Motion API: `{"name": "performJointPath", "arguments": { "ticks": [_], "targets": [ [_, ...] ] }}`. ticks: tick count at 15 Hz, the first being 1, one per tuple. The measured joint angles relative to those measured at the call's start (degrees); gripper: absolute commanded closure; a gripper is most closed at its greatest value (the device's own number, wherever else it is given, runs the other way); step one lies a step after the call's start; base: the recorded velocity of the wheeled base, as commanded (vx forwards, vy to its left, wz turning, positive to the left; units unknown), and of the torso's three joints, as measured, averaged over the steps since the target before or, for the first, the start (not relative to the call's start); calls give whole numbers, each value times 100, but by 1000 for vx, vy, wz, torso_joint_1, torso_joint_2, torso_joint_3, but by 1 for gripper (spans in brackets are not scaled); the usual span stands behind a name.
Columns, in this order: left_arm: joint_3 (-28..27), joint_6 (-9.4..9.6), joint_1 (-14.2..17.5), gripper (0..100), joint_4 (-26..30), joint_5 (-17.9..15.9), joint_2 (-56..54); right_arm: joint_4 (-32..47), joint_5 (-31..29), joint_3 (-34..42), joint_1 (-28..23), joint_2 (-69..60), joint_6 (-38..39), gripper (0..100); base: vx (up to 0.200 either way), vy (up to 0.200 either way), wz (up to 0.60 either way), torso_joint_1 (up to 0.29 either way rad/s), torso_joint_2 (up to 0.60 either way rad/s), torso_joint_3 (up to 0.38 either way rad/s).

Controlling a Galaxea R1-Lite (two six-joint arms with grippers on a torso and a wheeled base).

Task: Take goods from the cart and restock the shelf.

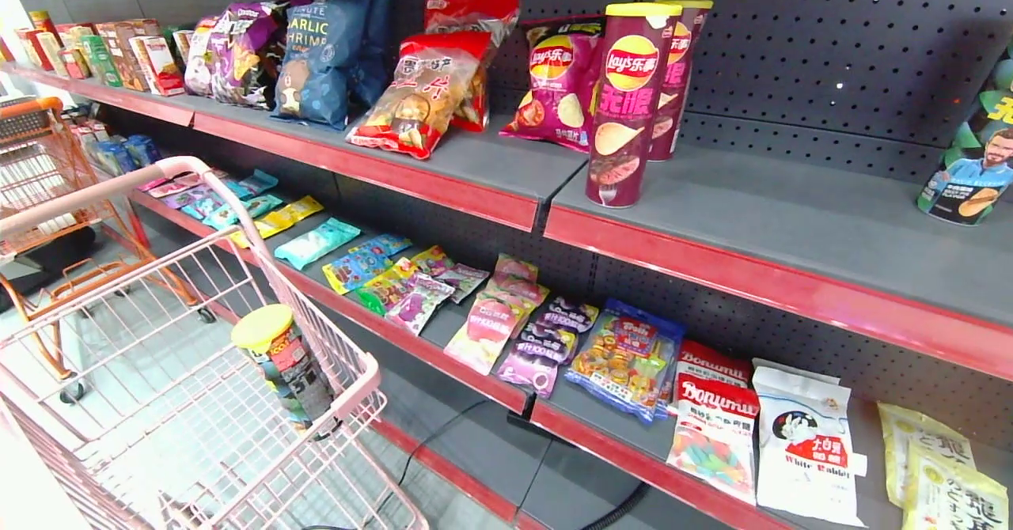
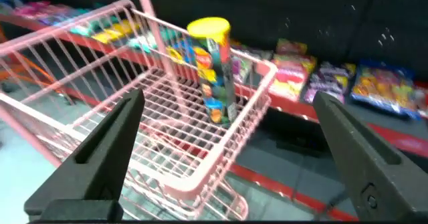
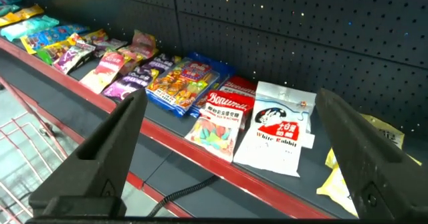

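Observation:
A chip can with a yellow lid [image 1: 286, 362] stands upright in the front corner of the pink cart [image 1: 119, 293], leaning against its wire wall. In the left wrist view the same can [image 2: 212, 70] lies ahead of my left gripper [image 2: 227, 150], which is open and well short of it, with nothing between its fingers. Two maroon chip cans [image 1: 633, 103] stand on the upper shelf [image 1: 791, 221]. My right gripper [image 3: 234, 157] is open and empty, facing the lower shelf's candy bags [image 3: 221, 120].
Snack bags [image 1: 419, 91] and boxes line the upper shelf to the left; bare shelf lies right of the maroon cans up to a green can [image 1: 969, 170]. Candy packets [image 1: 625, 360] cover the lower shelf. An orange cart [image 1: 39, 166] stands farther left. A black cable [image 1: 475, 435] runs along the floor.

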Motion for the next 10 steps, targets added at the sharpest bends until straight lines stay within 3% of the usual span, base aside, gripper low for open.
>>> {"name": "performJointPath", "arguments": {
  "ticks": [2,6,8,10],
  "targets": [
    [-435,-33,13,0,-73,502,206,0,-6,0,0,0,0,0,0,0,0,0,0,0],
    [-1452,-716,11,0,-191,1654,1937,0,-9,0,-2,0,0,0,0,0,0,0,0,0],
    [-1602,-933,9,0,-610,1757,2914,0,-11,0,-2,0,-2,0,0,0,0,0,0,0],
    [-1670,-1025,72,0,-1576,1636,3983,0,-11,0,-6,0,-13,0,0,0,0,0,0,0]
  ]
}}
